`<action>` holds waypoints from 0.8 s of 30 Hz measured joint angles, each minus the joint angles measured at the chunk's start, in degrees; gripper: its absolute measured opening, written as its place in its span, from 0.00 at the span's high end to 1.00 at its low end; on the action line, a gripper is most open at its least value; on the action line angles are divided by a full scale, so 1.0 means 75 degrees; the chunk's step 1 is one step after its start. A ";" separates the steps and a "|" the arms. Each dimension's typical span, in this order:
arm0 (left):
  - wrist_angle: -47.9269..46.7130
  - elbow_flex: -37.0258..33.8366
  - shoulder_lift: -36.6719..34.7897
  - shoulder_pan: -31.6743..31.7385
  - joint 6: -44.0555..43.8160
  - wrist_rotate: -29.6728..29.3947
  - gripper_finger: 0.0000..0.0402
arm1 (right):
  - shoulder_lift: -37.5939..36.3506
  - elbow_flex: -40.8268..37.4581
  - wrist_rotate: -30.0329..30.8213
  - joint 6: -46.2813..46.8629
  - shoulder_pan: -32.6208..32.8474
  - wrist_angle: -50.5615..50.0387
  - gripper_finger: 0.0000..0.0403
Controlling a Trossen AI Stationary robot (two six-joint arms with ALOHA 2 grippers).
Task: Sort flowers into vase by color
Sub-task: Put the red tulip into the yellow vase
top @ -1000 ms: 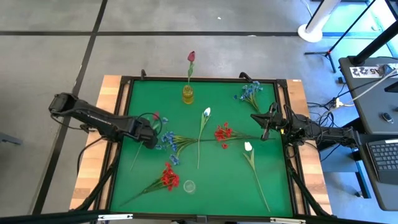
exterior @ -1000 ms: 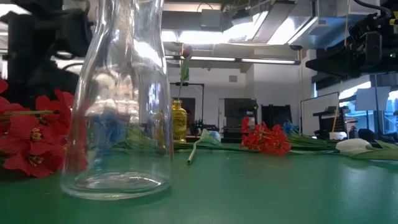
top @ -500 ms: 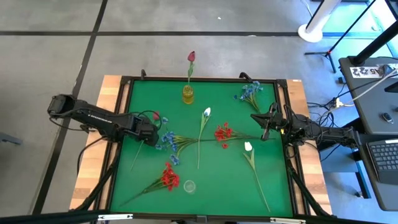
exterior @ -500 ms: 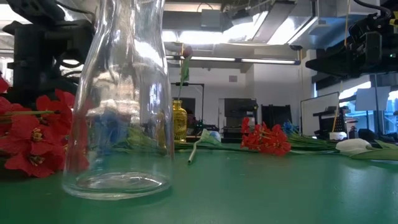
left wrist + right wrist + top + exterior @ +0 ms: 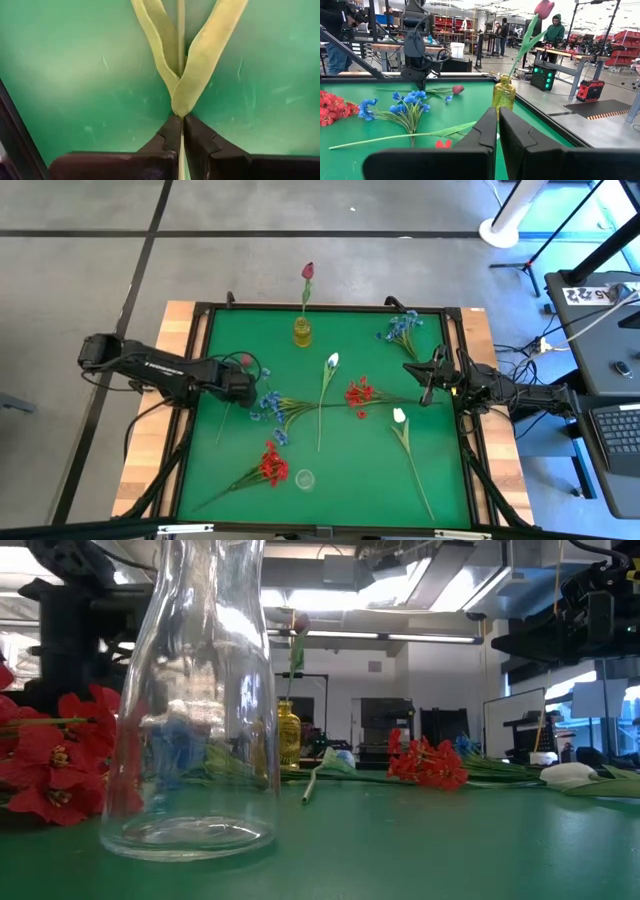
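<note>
A dark pink tulip [image 5: 246, 361] lies on the green table, its thin stem running toward the near-left. My left gripper [image 5: 240, 386] points down over this stem and is shut on it. A yellow vase [image 5: 302, 332] at the far edge holds another pink tulip [image 5: 308, 271]. A clear vase [image 5: 304, 479] stands near the front edge. Blue sprays [image 5: 268, 408], red clusters [image 5: 360, 393] and white tulips [image 5: 333, 361] lie flat on the table. My right gripper [image 5: 497, 125] waits shut and level at the right edge, touching nothing. My left gripper pinches the pink tulip's stem between its two fingertips [image 5: 172, 131], just below where the two long leaves fork [image 5: 181, 106]. The fingers come from above, pointing down, one on each side of the stem. The leaves lie against the green table.
A second blue spray [image 5: 402, 330] lies at the far right, a second red cluster [image 5: 273, 465] beside the clear vase, and a second white tulip [image 5: 399, 416] at the near right. A raised dark frame [image 5: 190, 420] rims the table. People stand in the room beyond.
My left gripper has moved a little toward the table's far edge, staying pointed down, over the pink tulip's stem. The tulip has shifted slightly the same way on the table.
</note>
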 joint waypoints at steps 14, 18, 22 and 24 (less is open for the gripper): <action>0.0906 0.2902 -0.0582 0.0158 0.2825 -0.3729 1.00 | -0.0003 0.0002 0.0000 0.0000 0.0000 0.0000 0.95; 0.3935 0.2766 -0.0805 0.0134 0.5082 -0.4189 1.00 | -0.0001 -0.0001 0.0000 -0.0001 0.0000 0.0000 0.95; 0.6909 0.2205 -0.0781 0.0467 0.6873 -0.3443 1.00 | 0.0000 -0.0001 0.0000 -0.0003 0.0000 0.0000 0.95; 0.8430 0.1761 -0.0731 0.0789 0.7342 -0.2772 1.00 | -0.0001 0.0001 0.0000 0.0000 0.0000 -0.0001 0.95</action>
